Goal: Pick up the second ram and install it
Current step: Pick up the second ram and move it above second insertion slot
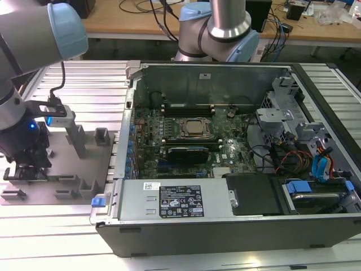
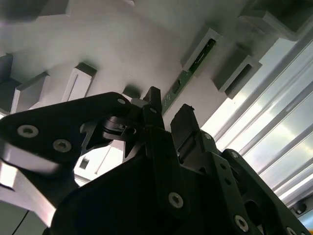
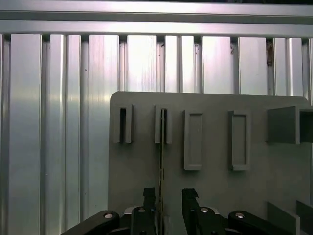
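The second ram (image 3: 161,161) stands on edge in a narrow slot of the grey holder tray (image 3: 210,196), seen edge-on in the first wrist view as a thin line. In the second wrist view its green face shows. The gripper (image 3: 168,205) is down over it with its jaws partly open, one black finger (image 3: 149,203) on each side of the stick. The stick sits closer to one finger than the other (whether it touches that finger I cannot tell), and nothing is clamped.

In the exterior view the tray lies flat on a table (image 1: 73,237) of ribbed aluminium slats, at the exterior view's left. Just beside the tray, towards that view's right, an open computer case (image 1: 225,226) lies on its side with the large green motherboard (image 1: 186,147) exposed. Behind the table runs a wooden bench (image 1: 130,22) strewn with dark cables (image 1: 152,8).
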`<control>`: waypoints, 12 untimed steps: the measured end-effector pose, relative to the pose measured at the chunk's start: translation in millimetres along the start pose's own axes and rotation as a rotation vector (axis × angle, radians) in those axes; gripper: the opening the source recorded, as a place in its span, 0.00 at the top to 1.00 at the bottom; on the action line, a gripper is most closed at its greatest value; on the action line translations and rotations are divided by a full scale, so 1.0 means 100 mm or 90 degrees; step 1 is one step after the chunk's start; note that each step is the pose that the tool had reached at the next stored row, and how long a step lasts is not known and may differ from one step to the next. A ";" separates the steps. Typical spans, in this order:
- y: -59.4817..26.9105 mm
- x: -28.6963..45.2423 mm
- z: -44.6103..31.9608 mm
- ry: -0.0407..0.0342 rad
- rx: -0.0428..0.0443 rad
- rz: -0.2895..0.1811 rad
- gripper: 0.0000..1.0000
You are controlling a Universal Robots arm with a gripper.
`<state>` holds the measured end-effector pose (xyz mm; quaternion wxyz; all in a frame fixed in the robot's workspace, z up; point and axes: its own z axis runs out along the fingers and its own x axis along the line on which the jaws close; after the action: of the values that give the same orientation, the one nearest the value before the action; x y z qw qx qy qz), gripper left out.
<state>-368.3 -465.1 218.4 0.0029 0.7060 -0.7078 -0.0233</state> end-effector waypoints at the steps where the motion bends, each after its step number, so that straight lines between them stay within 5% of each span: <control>1: 0.011 0.009 0.035 -0.0001 0.0001 0.000 0.66; 6: 0.037 0.021 0.161 -0.0001 0.0001 0.000 0.66; 11: 0.038 0.021 0.168 0.0000 0.0001 0.000 0.67; 12: 0.038 0.021 0.169 -0.0001 0.0001 0.000 0.74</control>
<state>-372.7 -466.7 201.6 0.0028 0.7060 -0.7079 -0.0233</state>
